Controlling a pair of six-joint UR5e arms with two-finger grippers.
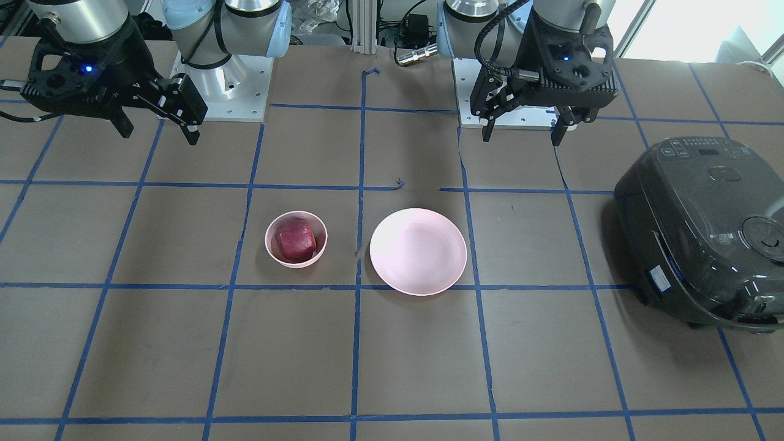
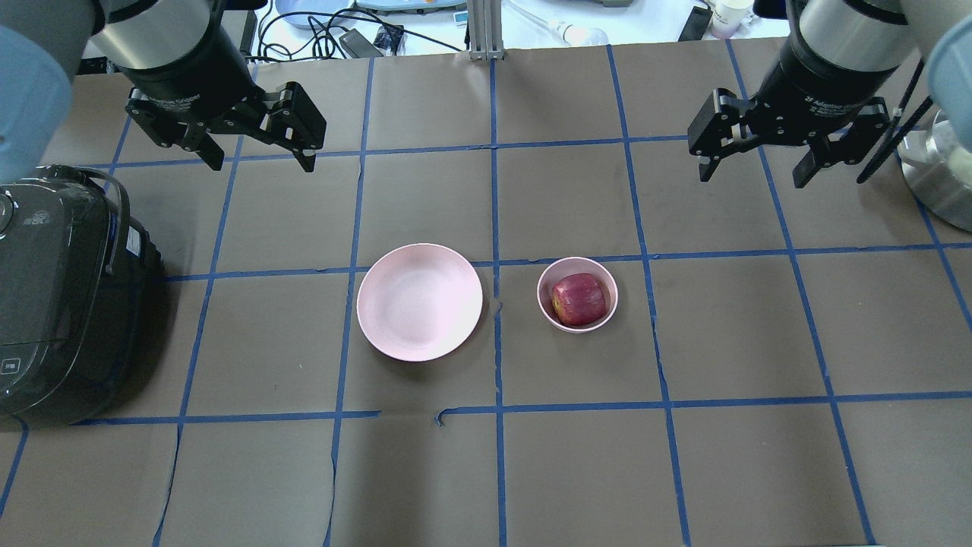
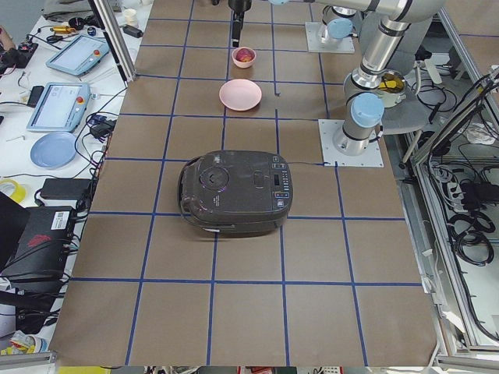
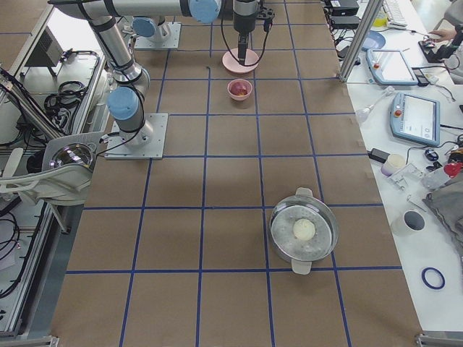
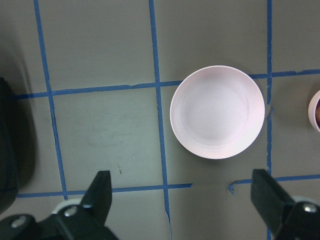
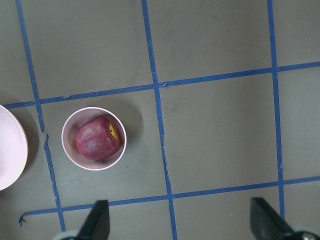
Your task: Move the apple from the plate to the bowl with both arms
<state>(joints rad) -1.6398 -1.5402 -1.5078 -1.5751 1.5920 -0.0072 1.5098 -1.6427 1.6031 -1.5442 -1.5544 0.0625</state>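
Note:
The dark red apple (image 2: 579,298) lies inside the small pink bowl (image 2: 544,300), also seen in the front view as apple (image 1: 295,239) in bowl (image 1: 267,240) and in the right wrist view as apple (image 6: 98,139) in bowl (image 6: 67,145). The wide pink plate (image 2: 419,301) is bare, just left of the bowl; it also shows in the left wrist view (image 5: 217,112). My left gripper (image 2: 260,163) is open and empty, held high and to the left of the plate. My right gripper (image 2: 752,178) is open and empty, held high, to the right of the bowl.
A dark rice cooker (image 2: 53,304) stands at the table's left end, left of the plate. A metal pot with a lid (image 4: 304,231) stands at the table's right end. Blue tape lines grid the brown table.

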